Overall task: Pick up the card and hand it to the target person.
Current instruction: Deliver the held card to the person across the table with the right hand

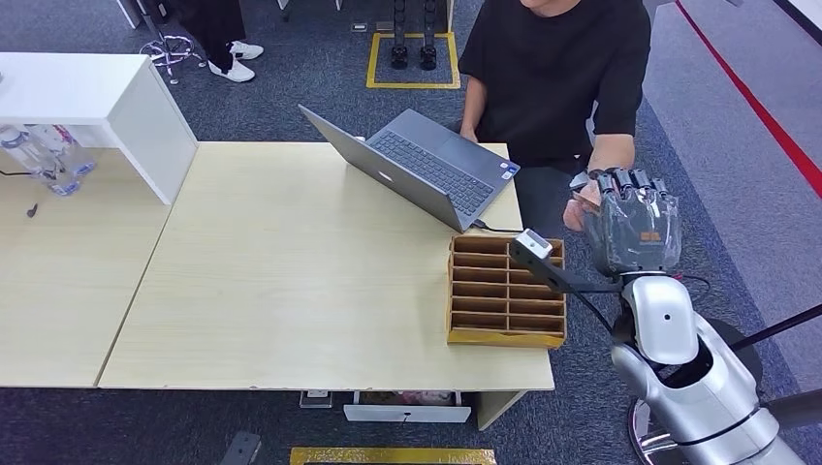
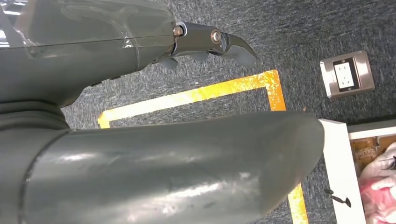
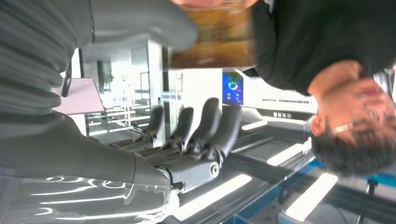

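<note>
Near: right hand (image 1: 635,225) raised off the far right corner of the table (image 1: 291,291), past the wooden slotted organizer (image 1: 506,291), back of hand toward the head camera. In the right wrist view, fingers (image 3: 205,128) stretched out side by side, thumb (image 3: 140,28) across from them — card (image 3: 215,39), brownish and blurred, lying between thumb and fingers at the thumb side; whether still clamped by the robot or merely touching, cannot tell. Person's hand (image 1: 584,205) right against the robot's hand beyond the table's right corner, fingertips on the card's far edge.

Left hand (image 2: 154,126) hanging below table level over dark carpet and a yellow floor marking (image 2: 201,95), thumb and 1 dark fingertip visible, apart, nothing held.

Farther: open grey laptop (image 1: 417,165) at the table's far edge, just behind the organizer. Person in a black shirt (image 1: 557,68) seated beyond the table's far right corner.
</note>
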`<state>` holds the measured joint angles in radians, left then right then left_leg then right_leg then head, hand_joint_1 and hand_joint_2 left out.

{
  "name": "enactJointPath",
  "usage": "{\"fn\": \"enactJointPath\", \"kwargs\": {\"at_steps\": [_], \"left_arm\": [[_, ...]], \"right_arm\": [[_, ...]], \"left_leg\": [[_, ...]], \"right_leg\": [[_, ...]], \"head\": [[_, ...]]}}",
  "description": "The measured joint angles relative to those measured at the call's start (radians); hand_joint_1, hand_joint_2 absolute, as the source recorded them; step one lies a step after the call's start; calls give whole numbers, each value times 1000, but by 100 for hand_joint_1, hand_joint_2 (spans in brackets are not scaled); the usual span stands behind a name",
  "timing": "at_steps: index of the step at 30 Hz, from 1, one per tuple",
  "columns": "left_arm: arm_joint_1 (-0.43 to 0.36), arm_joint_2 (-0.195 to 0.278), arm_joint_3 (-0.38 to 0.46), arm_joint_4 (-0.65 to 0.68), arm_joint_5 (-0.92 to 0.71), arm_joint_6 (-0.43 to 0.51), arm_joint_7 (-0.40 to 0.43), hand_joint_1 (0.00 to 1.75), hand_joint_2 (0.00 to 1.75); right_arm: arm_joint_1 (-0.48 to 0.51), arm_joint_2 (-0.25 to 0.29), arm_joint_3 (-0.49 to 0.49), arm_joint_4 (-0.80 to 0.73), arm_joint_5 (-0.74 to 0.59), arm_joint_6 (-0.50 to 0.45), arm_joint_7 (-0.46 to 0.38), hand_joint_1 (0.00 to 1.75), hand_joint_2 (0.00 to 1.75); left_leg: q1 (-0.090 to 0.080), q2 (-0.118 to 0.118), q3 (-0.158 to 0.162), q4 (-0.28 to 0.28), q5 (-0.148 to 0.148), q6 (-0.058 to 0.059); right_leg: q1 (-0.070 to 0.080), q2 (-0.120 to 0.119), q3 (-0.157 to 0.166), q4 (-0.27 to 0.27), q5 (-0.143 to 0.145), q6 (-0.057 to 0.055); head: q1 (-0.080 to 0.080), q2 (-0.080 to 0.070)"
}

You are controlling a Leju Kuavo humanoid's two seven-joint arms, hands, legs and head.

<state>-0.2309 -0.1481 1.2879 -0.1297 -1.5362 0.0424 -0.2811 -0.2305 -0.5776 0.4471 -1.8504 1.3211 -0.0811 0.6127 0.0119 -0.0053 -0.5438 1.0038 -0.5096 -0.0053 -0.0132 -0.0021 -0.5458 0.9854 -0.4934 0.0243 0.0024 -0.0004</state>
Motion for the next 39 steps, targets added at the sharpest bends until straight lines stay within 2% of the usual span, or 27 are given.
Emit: {"fn": "enactJointPath", "kwargs": {"at_steps": [4,11,14,18,22,26,28,34,39], "left_arm": [[0,0,-7,0,0,0,5,0,0],[-1,0,-14,0,0,1,3,0,0],[-1,0,-15,0,0,4,1,0,0],[3,0,-15,0,0,13,-11,0,0],[17,1,-12,0,2,29,-28,0,0],[30,2,-7,0,2,39,-36,0,0],[35,3,-4,0,2,42,-37,0,0],[47,6,12,0,2,54,-50,0,0],[58,9,31,0,2,64,-54,0,0]], "right_arm": [[6,-7,1,15,-3,68,0,0,175],[10,-9,0,31,-61,50,7,0,175],[17,-4,-8,38,-185,-39,0,0,175],[27,17,-13,46,-416,-222,-41,0,175],[44,68,-15,47,-764,-438,-171,0,175],[78,117,-15,45,-1018,-562,-333,0,175],[103,142,-14,43,-1087,-597,-400,0,175],[184,227,-17,42,-999,-613,-477,0,175],[267,328,-52,47,-737,-614,-488,0,175]], "left_leg": [[0,0,0,0,0,0],[0,0,0,0,0,0],[0,0,0,0,0,0],[0,0,0,0,0,0],[0,0,0,0,0,0],[0,0,0,0,0,0],[0,0,0,0,0,0],[0,0,0,0,0,0],[1,0,0,0,0,0]], "right_leg": [[0,0,0,0,0,0],[0,0,0,0,0,0],[0,0,0,0,0,0],[0,0,0,0,0,0],[0,0,0,0,0,0],[0,0,0,0,0,0],[0,0,0,0,0,0],[0,0,0,0,0,0],[1,0,0,0,-1,0]], "head": [[0,0],[0,0],[0,0],[0,0],[0,0],[0,0],[0,0],[0,0],[0,0]]}}
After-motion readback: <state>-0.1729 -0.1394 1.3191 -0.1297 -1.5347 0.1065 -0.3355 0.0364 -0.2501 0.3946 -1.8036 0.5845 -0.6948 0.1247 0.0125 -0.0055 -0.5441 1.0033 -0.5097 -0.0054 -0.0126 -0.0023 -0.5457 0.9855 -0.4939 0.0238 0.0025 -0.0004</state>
